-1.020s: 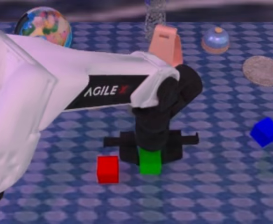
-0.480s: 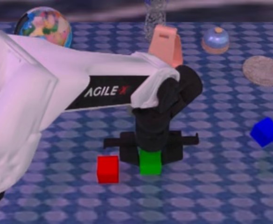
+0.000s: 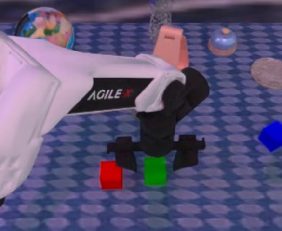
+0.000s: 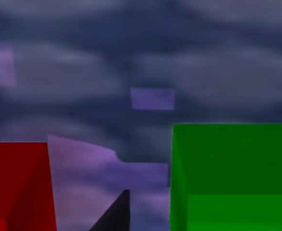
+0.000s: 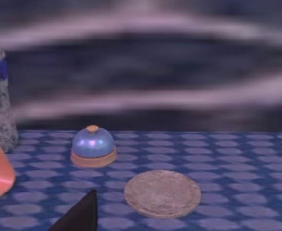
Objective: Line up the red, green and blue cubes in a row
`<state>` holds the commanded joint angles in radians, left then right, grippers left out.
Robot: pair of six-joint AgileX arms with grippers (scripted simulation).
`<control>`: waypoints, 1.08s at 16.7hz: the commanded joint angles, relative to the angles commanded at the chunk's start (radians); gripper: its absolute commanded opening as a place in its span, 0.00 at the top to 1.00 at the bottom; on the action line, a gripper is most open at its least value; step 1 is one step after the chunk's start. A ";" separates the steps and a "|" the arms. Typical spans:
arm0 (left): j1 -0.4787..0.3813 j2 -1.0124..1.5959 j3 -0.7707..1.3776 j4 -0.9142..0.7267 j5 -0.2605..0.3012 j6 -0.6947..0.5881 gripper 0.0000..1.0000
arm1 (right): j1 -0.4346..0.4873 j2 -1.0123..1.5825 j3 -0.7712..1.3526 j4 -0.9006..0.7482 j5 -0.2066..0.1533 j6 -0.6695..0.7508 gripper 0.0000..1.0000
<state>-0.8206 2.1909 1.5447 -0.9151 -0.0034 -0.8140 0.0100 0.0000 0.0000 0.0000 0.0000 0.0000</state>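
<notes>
Left hand (image 3: 155, 155): spread wide over the green cube (image 3: 155, 171), one finger either side, gripping nothing; I judge the cube set down here to extend the row

Green cube: on the worktop (image 3: 218, 197), near centre, just right of the red cube (image 3: 111, 174), a small gap between, near edges about level

Blue cube (image 3: 274, 135): well apart at far right, tilted, not yet in line; I judge it next

Right hand: out of the top view; I cannot tell its state; its wrist camera faces a bell (image 5: 93, 146) and a grey disc (image 5: 162, 193)
</notes>
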 joint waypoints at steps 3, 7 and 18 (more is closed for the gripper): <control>0.000 0.000 0.000 0.000 0.000 0.000 0.00 | 0.000 0.000 0.000 0.000 0.000 0.000 0.00; 0.000 0.000 0.000 0.000 0.000 0.000 0.00 | 0.000 0.000 0.000 0.000 0.000 0.000 0.00; 0.019 -0.081 0.160 -0.240 -0.001 -0.004 0.00 | 0.000 0.000 0.000 0.000 0.000 0.000 0.00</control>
<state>-0.8019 2.1098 1.7044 -1.1554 -0.0042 -0.8175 0.0100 0.0000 0.0000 0.0000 0.0000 0.0000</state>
